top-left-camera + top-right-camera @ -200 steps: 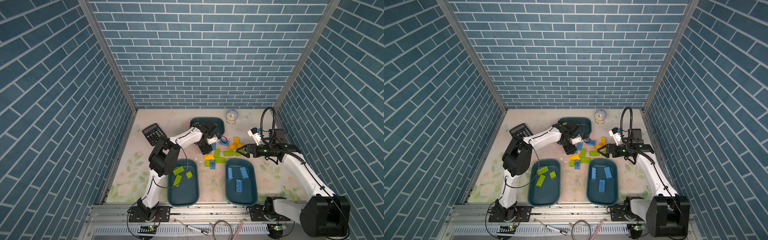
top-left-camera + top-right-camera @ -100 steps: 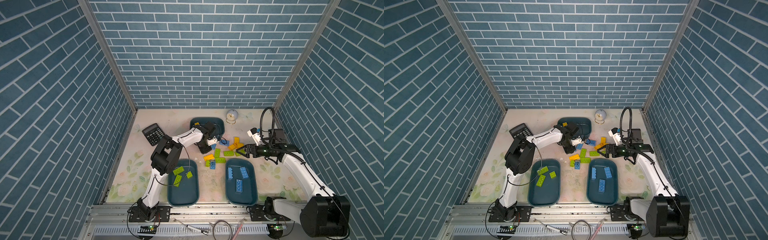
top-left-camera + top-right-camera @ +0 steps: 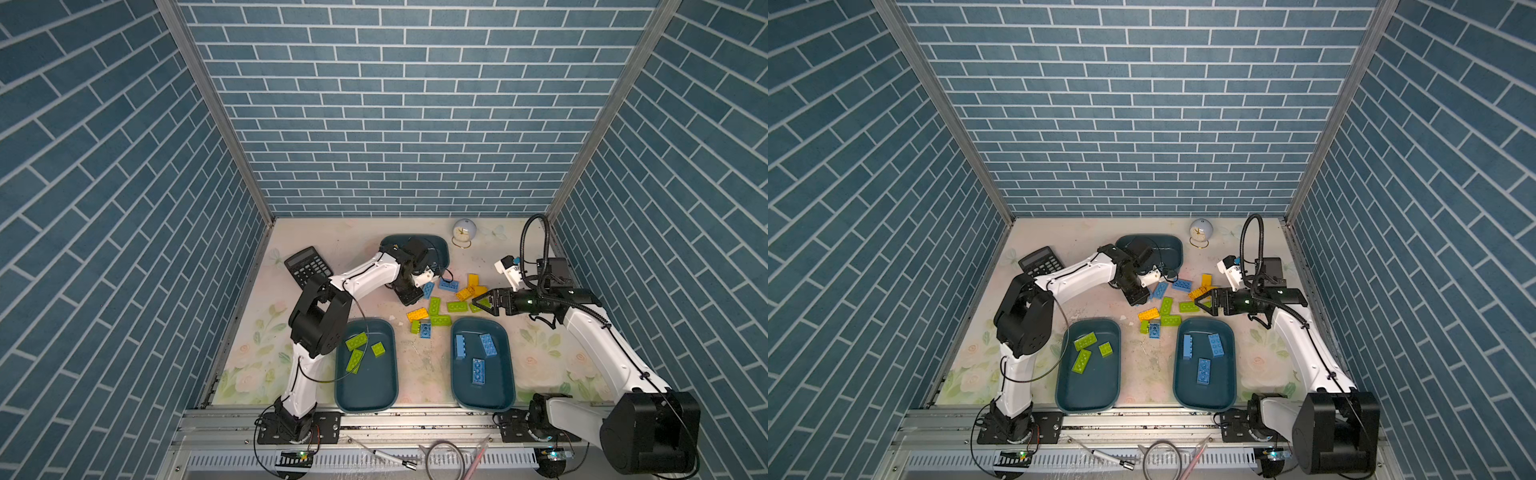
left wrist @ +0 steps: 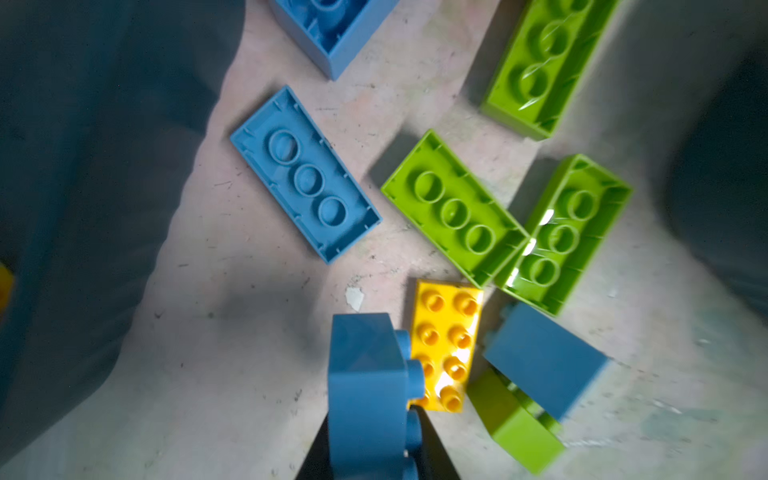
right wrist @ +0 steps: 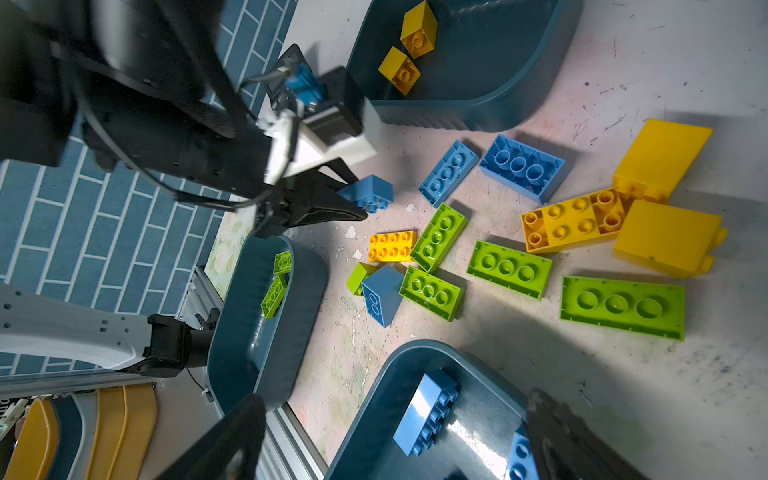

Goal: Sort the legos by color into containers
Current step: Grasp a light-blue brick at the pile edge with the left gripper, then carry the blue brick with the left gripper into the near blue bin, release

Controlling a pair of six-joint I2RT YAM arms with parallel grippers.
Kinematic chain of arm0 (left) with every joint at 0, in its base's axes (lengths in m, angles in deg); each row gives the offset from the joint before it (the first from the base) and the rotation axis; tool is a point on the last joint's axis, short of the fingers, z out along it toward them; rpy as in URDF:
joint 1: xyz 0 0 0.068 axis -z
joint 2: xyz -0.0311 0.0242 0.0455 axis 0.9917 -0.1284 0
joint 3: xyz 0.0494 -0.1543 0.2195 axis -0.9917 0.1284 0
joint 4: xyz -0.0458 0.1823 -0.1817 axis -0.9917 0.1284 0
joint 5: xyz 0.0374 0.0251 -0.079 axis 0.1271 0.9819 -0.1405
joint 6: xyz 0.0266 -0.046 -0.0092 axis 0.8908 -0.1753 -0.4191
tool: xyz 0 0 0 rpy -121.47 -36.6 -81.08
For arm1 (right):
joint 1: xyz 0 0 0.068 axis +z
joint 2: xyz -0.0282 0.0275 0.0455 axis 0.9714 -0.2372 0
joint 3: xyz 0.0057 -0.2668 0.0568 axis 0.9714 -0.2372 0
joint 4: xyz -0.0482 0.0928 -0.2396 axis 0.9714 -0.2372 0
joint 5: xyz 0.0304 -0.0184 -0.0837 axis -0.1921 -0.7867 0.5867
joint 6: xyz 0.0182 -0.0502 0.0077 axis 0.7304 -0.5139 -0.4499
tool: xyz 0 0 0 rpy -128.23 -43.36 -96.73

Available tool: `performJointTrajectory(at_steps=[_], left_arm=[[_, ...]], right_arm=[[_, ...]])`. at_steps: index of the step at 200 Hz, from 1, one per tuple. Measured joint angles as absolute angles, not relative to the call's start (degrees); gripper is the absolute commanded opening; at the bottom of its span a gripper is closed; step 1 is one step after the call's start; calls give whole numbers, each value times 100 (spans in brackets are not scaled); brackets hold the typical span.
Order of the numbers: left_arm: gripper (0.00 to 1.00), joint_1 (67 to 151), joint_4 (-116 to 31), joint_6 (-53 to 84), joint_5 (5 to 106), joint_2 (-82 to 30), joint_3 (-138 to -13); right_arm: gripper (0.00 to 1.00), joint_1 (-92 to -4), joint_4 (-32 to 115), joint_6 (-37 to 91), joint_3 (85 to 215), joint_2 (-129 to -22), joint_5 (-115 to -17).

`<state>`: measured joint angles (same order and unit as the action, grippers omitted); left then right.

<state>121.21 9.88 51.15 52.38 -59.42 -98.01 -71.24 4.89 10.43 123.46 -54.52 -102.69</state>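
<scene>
My left gripper [image 4: 370, 419] is shut on a small blue lego [image 4: 361, 365] at the left edge of the loose pile [image 3: 436, 305]; the right wrist view shows that lego [image 5: 370, 191] between the dark fingers. My right gripper [image 3: 480, 302] hovers open at the pile's right side, empty. Loose green, yellow and blue legos lie between three teal containers. The front left container [image 3: 365, 390] holds green legos, the front right one [image 3: 484, 395] blue legos, the back one [image 5: 478, 62] yellow legos.
A black calculator [image 3: 307, 266] lies at the back left, beside my left arm. A small round clock [image 3: 464, 230] stands near the back wall. Brick-patterned walls close in three sides. A metal rail [image 3: 415, 419] runs along the front edge.
My left gripper's jaws have closed on the small blue lego. Both arms stay about where they were, and the right gripper remains open.
</scene>
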Motion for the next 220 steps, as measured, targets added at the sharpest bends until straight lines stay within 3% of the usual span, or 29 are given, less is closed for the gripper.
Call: performJointTrajectory(at_steps=[40,96,157,220], left_arm=[[23,12394,776,4000,4768,-5055,-9401],[22,13304,42,2350,4389,-4663,-8822],[23,13955,-1307,352,4215,-4803,-8533],[28,14110,-1541,-306,4018,-5586,-8702]], right_arm=[[97,-7124,474,1043,12346,-5482,-10146],[97,-7174,286,1039,12346,-5592,-9880],[97,-7218,214,1039,12346,-5585,-9742],[97,-7283,152,1019,12346,-5526,-9602]])
